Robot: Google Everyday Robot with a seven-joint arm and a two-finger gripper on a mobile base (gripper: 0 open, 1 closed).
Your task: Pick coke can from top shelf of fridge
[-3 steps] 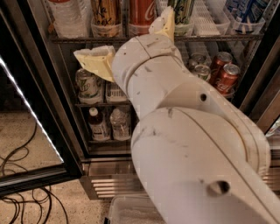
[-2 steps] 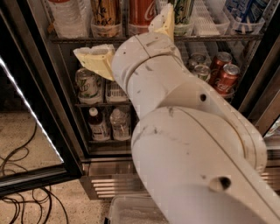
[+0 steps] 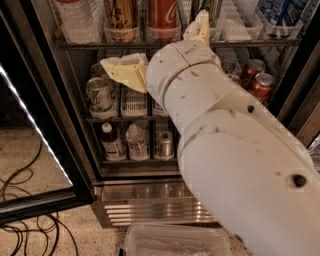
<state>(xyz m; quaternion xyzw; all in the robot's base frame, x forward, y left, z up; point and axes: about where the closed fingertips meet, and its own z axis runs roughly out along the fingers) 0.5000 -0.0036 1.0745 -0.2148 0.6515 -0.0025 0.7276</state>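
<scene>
The coke can [image 3: 162, 15] is tall, slim and red with white script. It stands on the top shelf [image 3: 90, 45] of the fridge [image 3: 150, 200], between a gold can [image 3: 121, 17] and a dark can. My gripper [image 3: 152, 39] is open and empty in front of the shelf edge, just below the coke can. One cream finger [image 3: 124, 72] points left under the gold can. The other finger [image 3: 200, 27] points up to the right of the coke can. My white arm hides the middle of the fridge.
The open glass door [image 3: 30, 125] stands at the left. Short red cans [image 3: 257, 80] sit on the middle rack at the right, and a green-and-white can [image 3: 100, 95] at the left. Small bottles stand on the lower rack. A clear plastic bin [image 3: 175, 240] and cables [image 3: 25, 200] lie on the floor.
My gripper and wrist have shifted slightly to the right in front of the shelves. The cans have not moved.
</scene>
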